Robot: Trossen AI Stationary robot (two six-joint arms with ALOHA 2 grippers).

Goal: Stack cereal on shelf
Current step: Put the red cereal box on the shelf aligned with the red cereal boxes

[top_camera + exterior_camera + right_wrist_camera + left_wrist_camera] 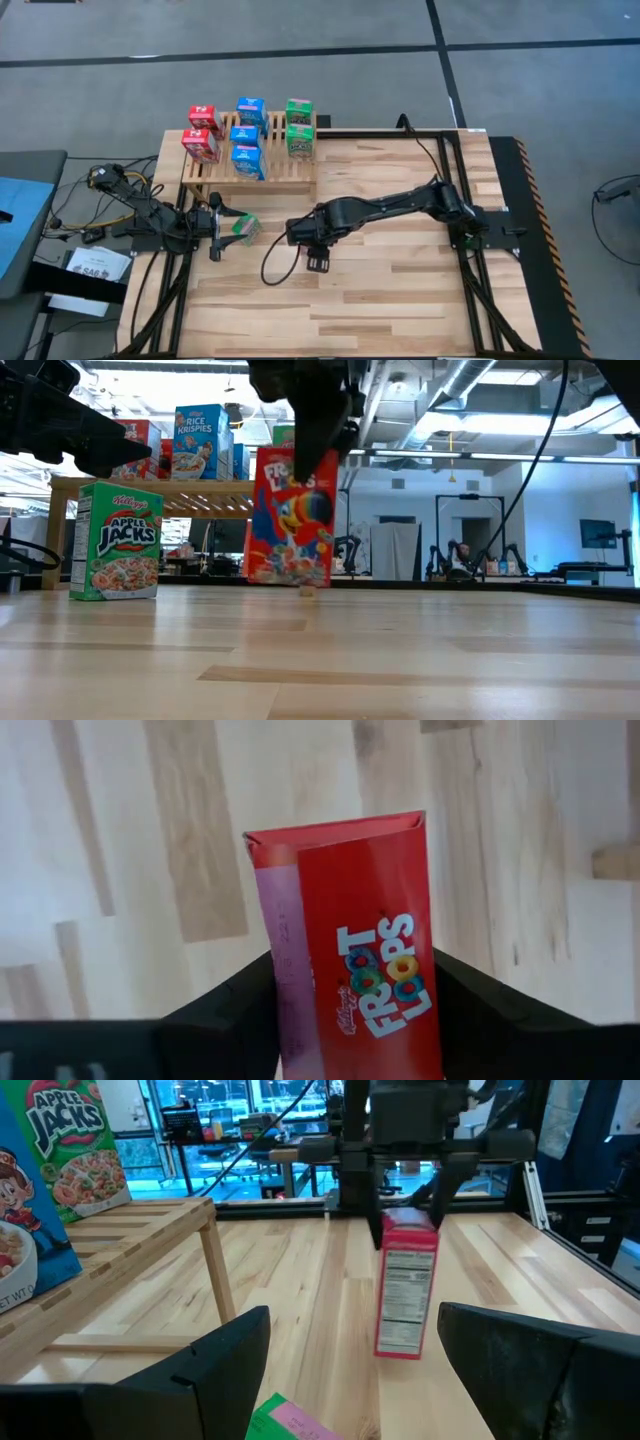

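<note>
Seven cereal boxes (247, 160) stand on the shelf (275, 172) at the far left of the counter (400, 300): two red, three blue and two green. Nearer the front, the left end effector (352, 1320) has its jaws spread wide and empty. A green box (117, 540) stands upright on the counter just below and ahead of it, apart from both jaws. Toward the middle of the counter, the right end effector (352, 963) reaches down from above and straddles the top of a red box (290, 520). That box hangs short end down with its base a little above the counter, and it seems to lean a little. This end effector is pinching the box. The likeliest failure, as I judge it, is the red box toppling. It is tall on a narrow foot, so a release while it leans, or a jaw brushing it as the arm lifts, could tip it flat. On the left, an off-centre closing could shove the green box over instead of seizing it. The shelf is already crowded, so a careless placement might knock the neighbouring boxes down.
</note>
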